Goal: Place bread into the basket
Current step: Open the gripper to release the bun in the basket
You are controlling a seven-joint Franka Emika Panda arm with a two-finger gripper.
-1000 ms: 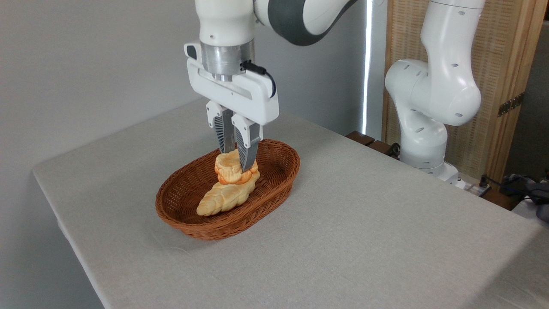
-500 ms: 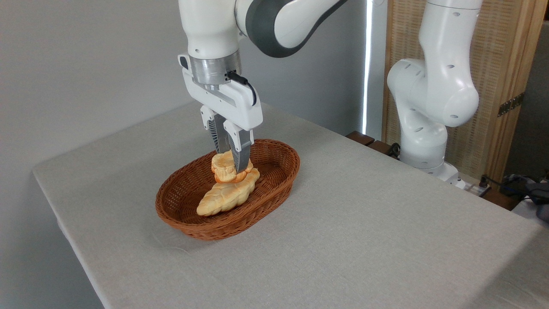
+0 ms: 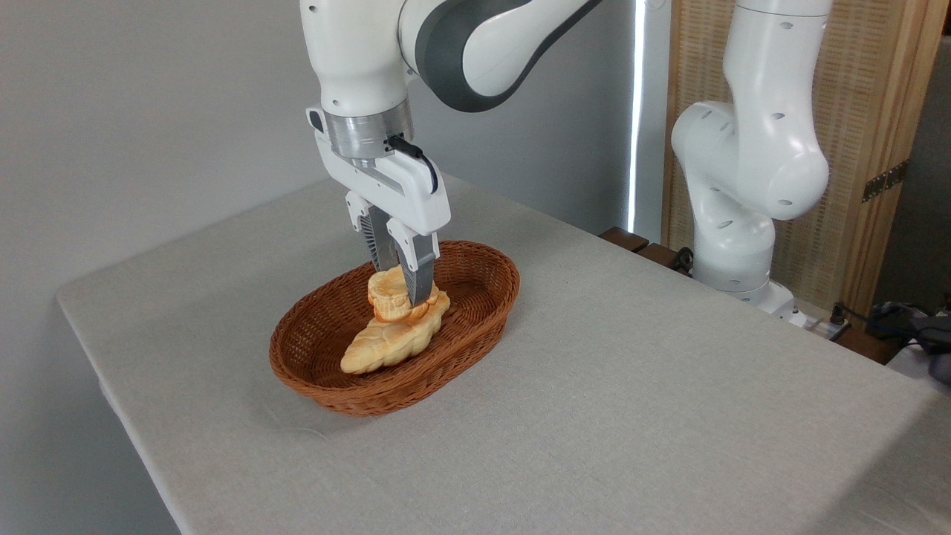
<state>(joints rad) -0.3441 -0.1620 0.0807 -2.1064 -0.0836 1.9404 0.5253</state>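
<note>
The bread [image 3: 385, 294], a small round golden bun with a scalloped edge, is tilted inside the brown wicker basket [image 3: 316, 334]. It leans on the upper end of a longer pale braided loaf [image 3: 386, 343] that lies in the basket. My gripper [image 3: 402, 281] points down into the basket and is part open around the bread, one finger [image 3: 417, 272] in front of the bun and the other behind it. The near finger hides part of the bun.
The basket stands on a grey cloth-covered table [image 3: 631, 401], left of its middle. The arm's white base [image 3: 743, 186] rises beyond the table's far right edge, in front of a wooden screen. Cables lie at the far right.
My gripper has moved left and slightly down with the bread. The bun rests against the braided loaf.
</note>
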